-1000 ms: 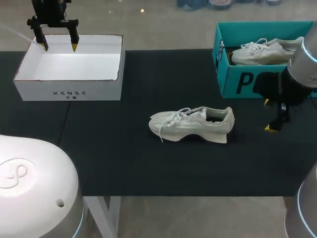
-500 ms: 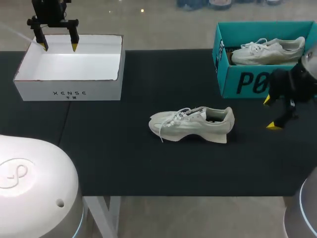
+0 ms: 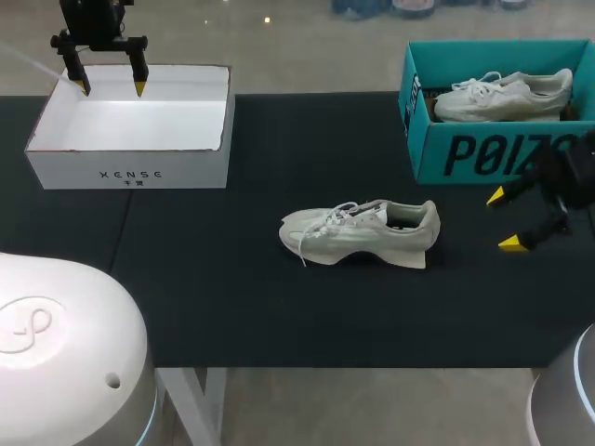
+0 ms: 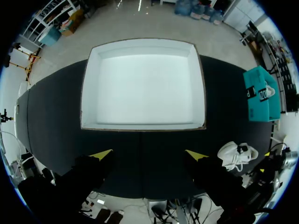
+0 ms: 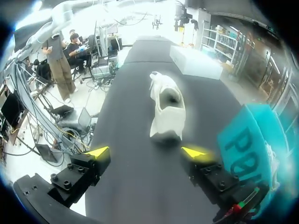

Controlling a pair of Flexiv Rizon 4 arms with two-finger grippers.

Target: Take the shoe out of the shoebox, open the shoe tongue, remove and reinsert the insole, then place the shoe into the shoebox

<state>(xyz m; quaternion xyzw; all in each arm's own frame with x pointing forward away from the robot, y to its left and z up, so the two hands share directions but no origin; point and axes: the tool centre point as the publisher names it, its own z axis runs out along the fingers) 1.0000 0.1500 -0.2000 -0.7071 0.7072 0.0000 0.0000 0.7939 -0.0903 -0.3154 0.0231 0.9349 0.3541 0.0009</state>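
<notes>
A pale grey-white shoe (image 3: 361,232) lies on its sole in the middle of the black table, toe to the left; it shows too ahead of my right gripper (image 5: 147,151) as the shoe (image 5: 166,107), heel nearest. The teal shoebox (image 3: 483,149) at the back right holds a second white shoe (image 3: 502,96). My right gripper (image 3: 507,220) hangs open, low, right of the lying shoe and in front of the box, holding nothing. My left gripper (image 3: 111,88) stands open above the front edge of the white box (image 3: 130,130); from the wrist, my left gripper (image 4: 148,155) is over that white box (image 4: 144,86).
The white box at the back left has nothing in it. The teal shoebox (image 5: 252,140) stands close beside my right gripper. Black table surface (image 3: 232,297) stretches between the two boxes and in front of the shoe.
My right gripper has sunk a little and turned, its yellow tips now spread towards the lying shoe. The left arm and the shoe have kept still.
</notes>
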